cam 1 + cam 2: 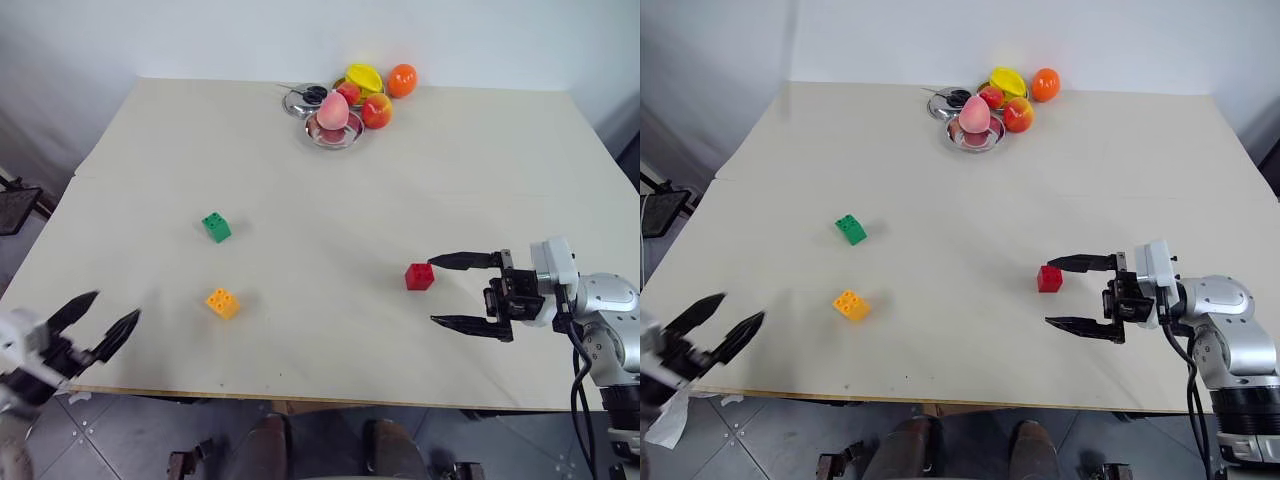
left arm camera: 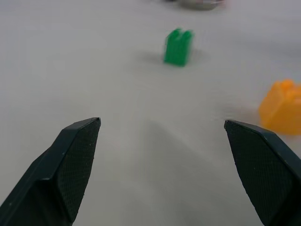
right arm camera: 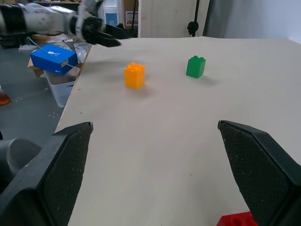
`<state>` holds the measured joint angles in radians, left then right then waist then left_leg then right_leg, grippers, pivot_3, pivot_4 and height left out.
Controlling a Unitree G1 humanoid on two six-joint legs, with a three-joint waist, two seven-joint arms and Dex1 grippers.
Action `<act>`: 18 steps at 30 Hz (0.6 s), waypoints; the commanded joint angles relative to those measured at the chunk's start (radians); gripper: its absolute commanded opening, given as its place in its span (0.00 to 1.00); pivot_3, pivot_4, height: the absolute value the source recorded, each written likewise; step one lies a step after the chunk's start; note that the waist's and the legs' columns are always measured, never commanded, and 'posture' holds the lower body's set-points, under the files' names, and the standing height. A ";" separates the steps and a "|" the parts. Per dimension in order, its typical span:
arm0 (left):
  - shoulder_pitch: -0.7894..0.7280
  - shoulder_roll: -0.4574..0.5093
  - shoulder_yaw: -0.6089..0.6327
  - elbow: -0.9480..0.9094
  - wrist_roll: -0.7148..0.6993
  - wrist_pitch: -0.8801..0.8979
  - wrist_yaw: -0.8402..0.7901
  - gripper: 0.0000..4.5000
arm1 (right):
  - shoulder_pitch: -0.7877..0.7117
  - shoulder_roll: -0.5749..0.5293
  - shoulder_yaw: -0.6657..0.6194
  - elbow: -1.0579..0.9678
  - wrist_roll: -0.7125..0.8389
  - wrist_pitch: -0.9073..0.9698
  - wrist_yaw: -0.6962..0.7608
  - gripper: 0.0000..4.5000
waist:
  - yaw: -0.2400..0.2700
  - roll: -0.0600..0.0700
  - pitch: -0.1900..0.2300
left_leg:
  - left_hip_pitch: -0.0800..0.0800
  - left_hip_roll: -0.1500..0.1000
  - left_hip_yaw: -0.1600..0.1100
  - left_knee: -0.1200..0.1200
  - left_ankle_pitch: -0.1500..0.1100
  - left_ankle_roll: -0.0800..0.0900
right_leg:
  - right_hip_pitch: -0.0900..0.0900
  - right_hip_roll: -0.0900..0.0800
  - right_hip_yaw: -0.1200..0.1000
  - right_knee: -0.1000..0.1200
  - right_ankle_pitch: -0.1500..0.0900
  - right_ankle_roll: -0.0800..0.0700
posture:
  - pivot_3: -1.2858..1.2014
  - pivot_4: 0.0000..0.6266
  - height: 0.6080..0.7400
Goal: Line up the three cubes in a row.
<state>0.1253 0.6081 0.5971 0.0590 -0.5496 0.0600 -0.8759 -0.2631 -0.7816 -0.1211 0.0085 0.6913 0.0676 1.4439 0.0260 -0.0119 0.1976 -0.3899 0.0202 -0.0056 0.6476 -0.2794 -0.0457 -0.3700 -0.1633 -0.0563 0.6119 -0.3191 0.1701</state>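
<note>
Red cube (image 1: 419, 276) mid-right, just off wide-open empty right gripper (image 1: 452, 292): upper fingertip could nudge it away; left gripper (image 1: 100, 320) open, empty too.

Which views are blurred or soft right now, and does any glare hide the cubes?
Left eye view: left hand smeared at the table's near edge; green cube, orange-yellow cube and red cube are crisp, each with a soft shadow, no glare. Left wrist view: both cubes soft, the fingers sharper. Right wrist view: cubes clear, the red one cut off at the picture's edge.
</note>
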 commanded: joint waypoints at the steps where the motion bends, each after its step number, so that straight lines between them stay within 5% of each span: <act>1: -0.219 0.062 -0.114 0.107 0.064 0.012 0.002 1.00 | -0.008 0.007 -0.030 -0.003 -0.011 0.000 -0.010 0.99 | 0.001 0.000 0.000 | 0.000 0.000 0.000 0.000 0.000 0.000 | 0.000 0.000 0.000 0.000 0.000 0.000 | 0.52 0.24 1.00; 9: -0.402 0.128 -0.216 0.190 0.108 0.062 -0.024 1.00 | 0.030 0.010 -0.081 -0.020 -0.025 -0.013 -0.031 0.99 | -0.036 0.000 0.000 | 0.000 0.002 0.010 -0.003 -0.003 0.001 | -0.006 0.000 0.000 0.003 0.001 0.001 | 0.52 0.24 1.00; 18: -0.651 0.042 -0.346 0.528 0.239 -0.063 0.010 1.00 | 0.097 0.027 -0.112 -0.092 -0.018 0.004 -0.074 0.99 | -0.009 -0.001 0.000 | 0.000 0.005 0.012 0.002 -0.003 0.001 | -0.005 0.000 -0.005 0.005 0.002 0.000 | 0.52 0.24 1.00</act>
<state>-0.4846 0.6519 0.2578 0.5445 -0.3359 0.0410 -0.8791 -0.1698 -0.7563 -0.2053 -0.0407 0.6577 0.0687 1.3802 0.0166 -0.0133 0.1979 -0.3895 0.0249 0.0064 0.6497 -0.2825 -0.0447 -0.3752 -0.1629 -0.0616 0.6168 -0.3169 0.1704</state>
